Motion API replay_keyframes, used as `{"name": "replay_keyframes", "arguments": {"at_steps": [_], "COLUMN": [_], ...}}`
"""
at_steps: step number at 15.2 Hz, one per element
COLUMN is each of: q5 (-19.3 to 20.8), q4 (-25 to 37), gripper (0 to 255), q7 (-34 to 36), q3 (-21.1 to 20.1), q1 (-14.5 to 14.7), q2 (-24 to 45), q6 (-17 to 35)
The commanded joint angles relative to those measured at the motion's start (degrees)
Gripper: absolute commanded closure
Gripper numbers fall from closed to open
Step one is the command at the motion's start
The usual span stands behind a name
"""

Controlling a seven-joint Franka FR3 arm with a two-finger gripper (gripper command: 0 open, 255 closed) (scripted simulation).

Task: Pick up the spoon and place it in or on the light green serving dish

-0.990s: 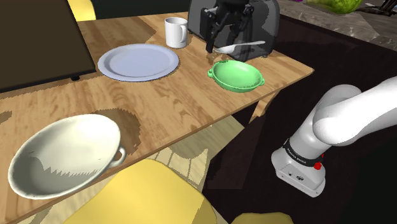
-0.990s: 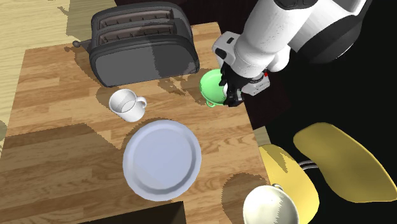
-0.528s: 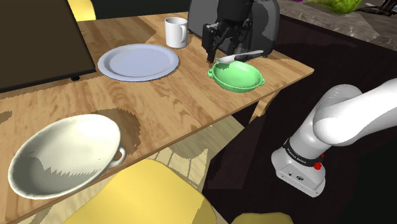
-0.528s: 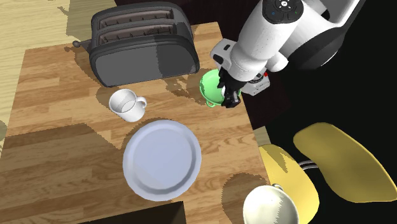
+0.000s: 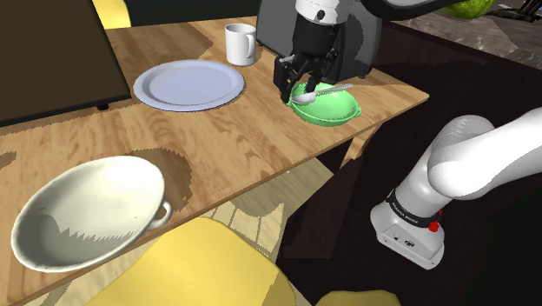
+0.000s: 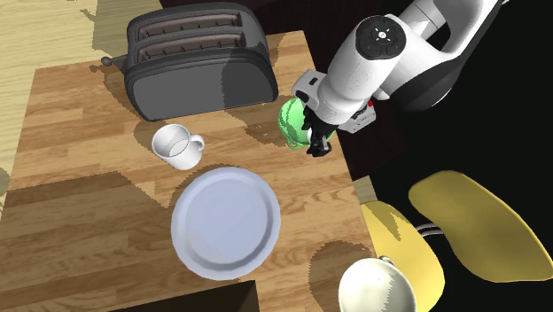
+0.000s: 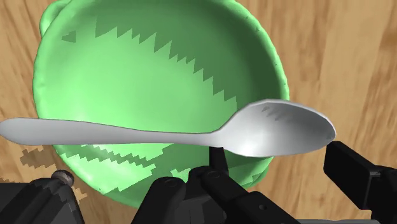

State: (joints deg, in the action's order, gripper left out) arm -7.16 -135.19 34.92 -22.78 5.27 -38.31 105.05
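Grey spoon [image 7: 191,132] in gripper [image 5: 302,86], above green dish [image 7: 159,63]

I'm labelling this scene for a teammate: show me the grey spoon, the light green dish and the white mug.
grey spoon [image 7: 159,135]: wrist view, on its handle.
light green round dish [image 7: 159,70]: wrist view, on its bare inner floor.
white mug [image 5: 240,45]: shoulder view, on its side wall.

Glossy smooth spoon [image 7: 172,134]; smooth dish [image 7: 159,70]; wood-grain table [image 7: 356,57].

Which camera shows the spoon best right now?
Wrist view: the whole spoon spans the dish. Shoulder view shows it small at the pincer; in the second exterior view the arm hides it.
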Motion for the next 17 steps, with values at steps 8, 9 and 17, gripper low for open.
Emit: {"name": "replay_keyframes", "arguments": {"at_steps": [8, 9, 17], "q5": [0.0, 0.0, 0.5], "q4": [-0.5, -0.5, 6.7], "gripper": [0, 0, 0], "q7": [-0.1, -0.1, 0.1], "q3": [0.0, 0.0, 0.7], "q1": [0.0, 0.0, -0.2], "q2": [-0.1, -0.1, -0.1], "q6": [0.5, 0.5, -6.8]}}
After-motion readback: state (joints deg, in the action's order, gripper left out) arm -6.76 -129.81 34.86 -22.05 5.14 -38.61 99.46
